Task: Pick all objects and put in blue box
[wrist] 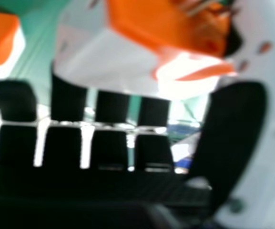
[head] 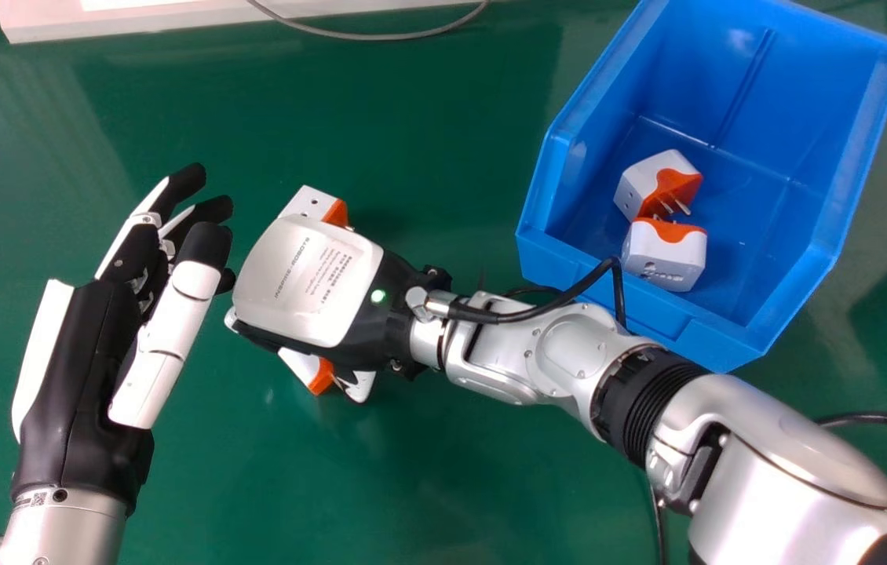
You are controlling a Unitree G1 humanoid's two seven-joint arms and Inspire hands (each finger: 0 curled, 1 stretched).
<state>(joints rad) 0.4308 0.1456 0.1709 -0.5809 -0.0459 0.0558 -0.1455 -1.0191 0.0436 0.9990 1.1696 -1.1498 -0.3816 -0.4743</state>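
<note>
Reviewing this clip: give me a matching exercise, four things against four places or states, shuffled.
1. Left hand
2. Blue box
3. Right hand
4. Two boxed plug adapters

A. Partly covering other adapters in the head view
B. White and orange, on the floor of their container
C. Open and empty, at the head view's left
D. On the green table, toward the head view's upper right

Pairs: 1-C, 2-D, 3-A, 4-B
</note>
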